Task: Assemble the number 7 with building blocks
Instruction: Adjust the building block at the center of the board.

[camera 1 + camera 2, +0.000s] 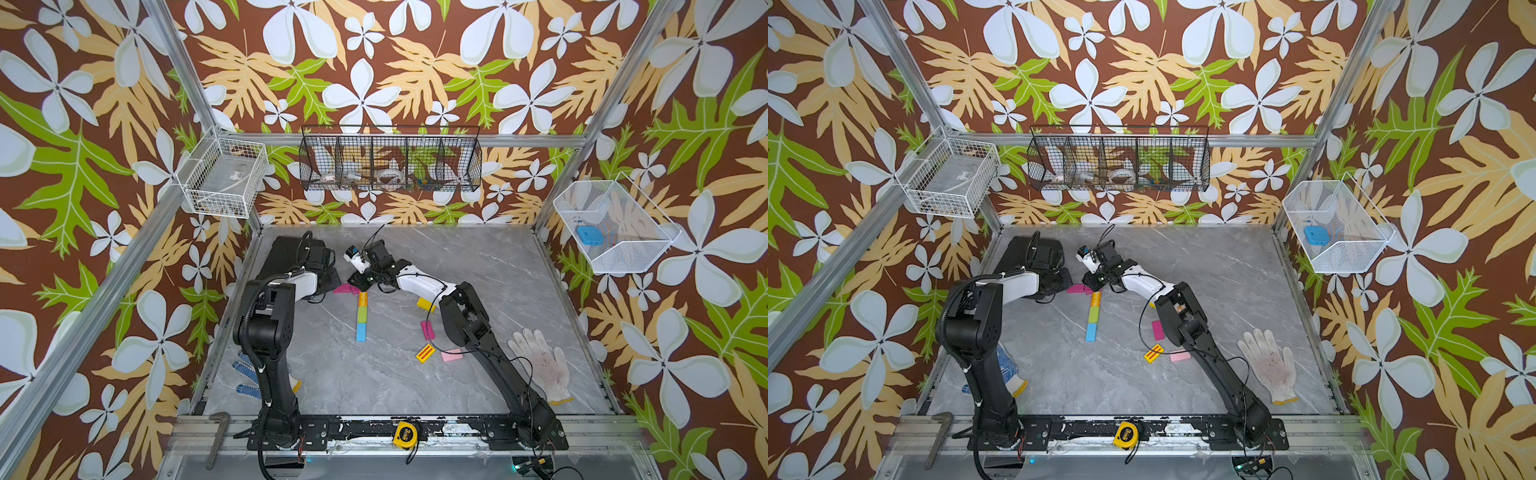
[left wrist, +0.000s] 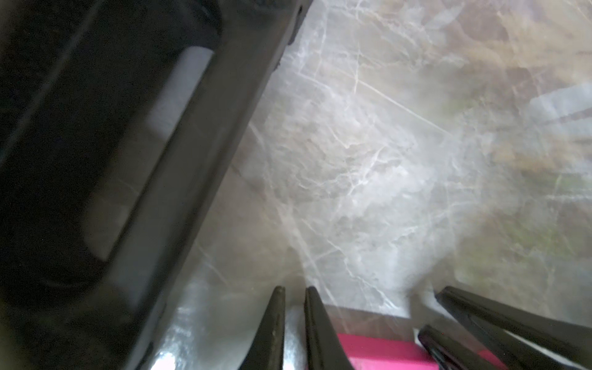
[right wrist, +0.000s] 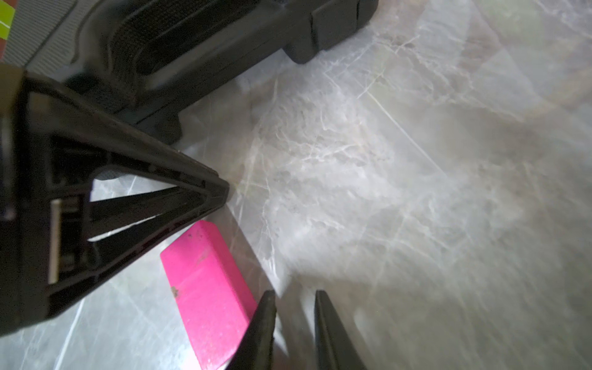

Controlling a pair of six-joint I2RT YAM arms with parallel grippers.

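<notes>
Both grippers are staying out of any grasp, nearly clenched on nothing: left gripper (image 2: pixel 294 290) and right gripper (image 3: pixel 294 293) are sitting either side of one magenta block (image 3: pixel 205 288), lying flat just outside my right fingers. I'm counting nine blocks in both top views: that one, another magenta one end to end with it, a column of three (image 1: pixel 361 314) (orange, green, blue), and four loose blocks (image 1: pixel 425 354) by my right arm. Only the wrist views are showing the finger gaps. Black case (image 1: pixel 291 253) is crowding the left; table (image 1: pixel 478 257) is lying open far right.

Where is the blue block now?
In both top views the blue block lies flat mid-table, the near end of a line, touching the green block, with the orange block beyond.
</notes>
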